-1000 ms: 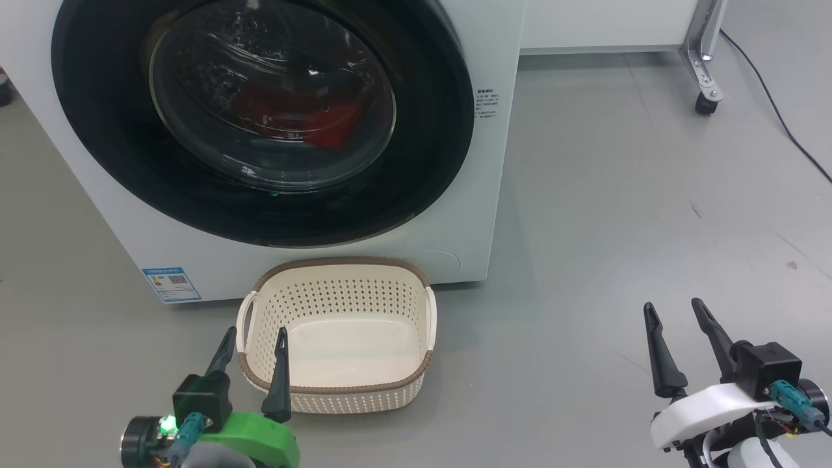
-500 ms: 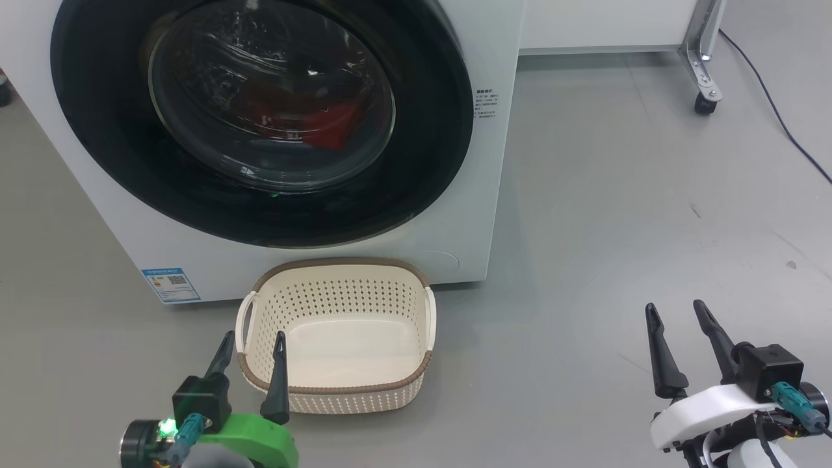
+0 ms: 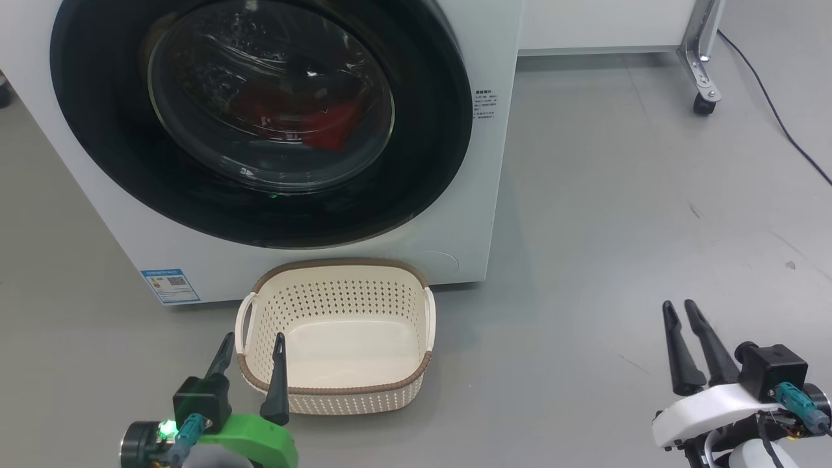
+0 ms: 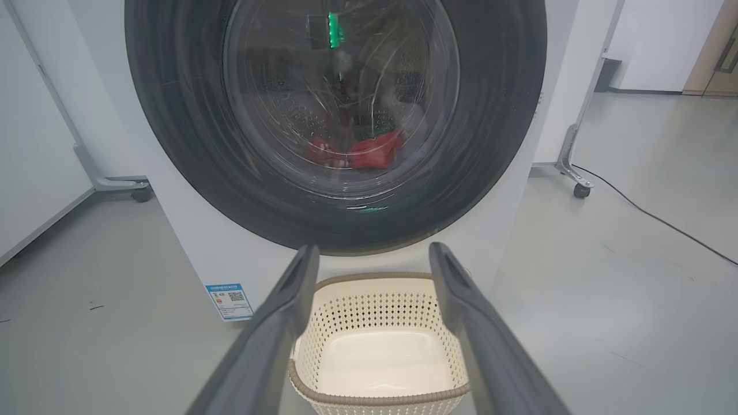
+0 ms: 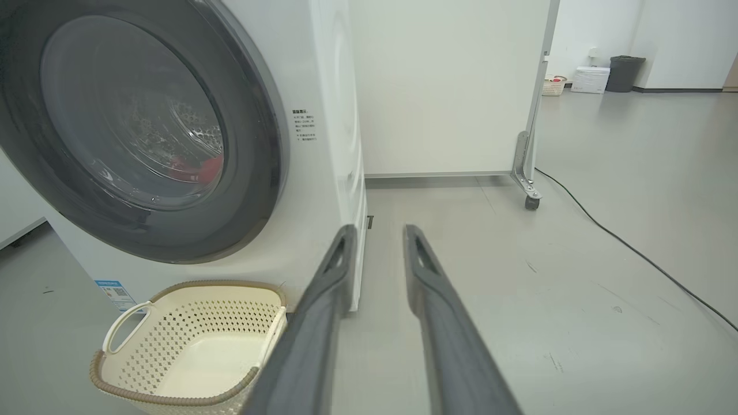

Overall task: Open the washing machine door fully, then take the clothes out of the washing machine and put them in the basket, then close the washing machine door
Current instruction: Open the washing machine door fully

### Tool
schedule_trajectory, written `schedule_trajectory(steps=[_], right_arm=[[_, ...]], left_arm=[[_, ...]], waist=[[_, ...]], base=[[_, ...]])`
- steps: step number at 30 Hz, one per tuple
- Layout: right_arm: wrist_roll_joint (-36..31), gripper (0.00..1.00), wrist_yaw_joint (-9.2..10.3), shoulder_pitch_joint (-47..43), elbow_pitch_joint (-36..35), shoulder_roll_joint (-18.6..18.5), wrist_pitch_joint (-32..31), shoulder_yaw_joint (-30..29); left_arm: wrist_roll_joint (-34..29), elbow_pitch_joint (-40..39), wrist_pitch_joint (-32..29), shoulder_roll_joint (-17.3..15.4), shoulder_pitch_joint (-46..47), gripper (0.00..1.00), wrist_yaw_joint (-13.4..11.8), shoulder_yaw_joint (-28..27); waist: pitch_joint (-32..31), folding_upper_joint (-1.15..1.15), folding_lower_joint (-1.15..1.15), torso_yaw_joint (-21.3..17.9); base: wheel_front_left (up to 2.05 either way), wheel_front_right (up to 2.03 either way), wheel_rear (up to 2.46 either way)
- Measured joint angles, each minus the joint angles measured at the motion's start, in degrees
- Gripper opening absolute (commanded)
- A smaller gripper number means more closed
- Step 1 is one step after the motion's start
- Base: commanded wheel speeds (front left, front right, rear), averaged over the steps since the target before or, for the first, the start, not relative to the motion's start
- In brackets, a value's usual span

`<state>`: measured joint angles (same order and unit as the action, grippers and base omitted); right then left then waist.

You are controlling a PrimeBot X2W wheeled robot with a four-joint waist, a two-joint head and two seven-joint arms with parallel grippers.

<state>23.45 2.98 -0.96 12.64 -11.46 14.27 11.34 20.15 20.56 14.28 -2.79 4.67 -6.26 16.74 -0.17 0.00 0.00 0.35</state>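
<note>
The washing machine (image 3: 494, 195) stands white at the upper left, and the washing machine door (image 3: 104, 130) with its black rim lies shut against it. Red clothes (image 3: 325, 127) show through the glass, low in the drum. The cream basket (image 3: 338, 263) sits on the floor right before the machine, with nothing in it. My left gripper (image 3: 254, 338) is open at the basket's near left corner, fingers pointing at the door (image 4: 173, 144). My right gripper (image 3: 678, 305) hovers far right over bare floor, jaws narrowed but still apart, holding nothing. In the right wrist view the right gripper (image 5: 379, 230) points past the machine's right corner.
A white partition on a metal leg with a caster (image 3: 705, 104) stands behind the machine at the right. A black cable (image 3: 773, 104) runs along the floor there. Grey floor spreads wide to the right of the basket. A blue label (image 3: 170, 285) marks the machine's lower left.
The right gripper's fingers have drawn closer together, and the right hand has stayed in place. The left gripper and the basket have stayed put.
</note>
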Motion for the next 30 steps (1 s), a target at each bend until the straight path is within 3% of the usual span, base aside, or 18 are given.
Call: schedule_trajectory(steps=[16, 30], right_arm=[[1.01, 0.00, -1.90, -0.69, 0.11, 1.03, 0.00, -1.33], [16.42, 0.00, -7.05, 1.51, 0.48, 5.75, -0.88, -6.88]], left_arm=[[0.00, 0.37, 0.00, 0.05, 0.05, 1.00, -0.08, -0.09], [-0.18, -1.23, 0.00, 0.15, 2.44, 1.00, -0.09, 0.11]], waist=[[0.32, 0.00, 0.00, 0.25], [3.54, 0.00, 0.00, 0.84]], base=[[0.00, 0.00, 0.00], [0.00, 0.00, 0.00]])
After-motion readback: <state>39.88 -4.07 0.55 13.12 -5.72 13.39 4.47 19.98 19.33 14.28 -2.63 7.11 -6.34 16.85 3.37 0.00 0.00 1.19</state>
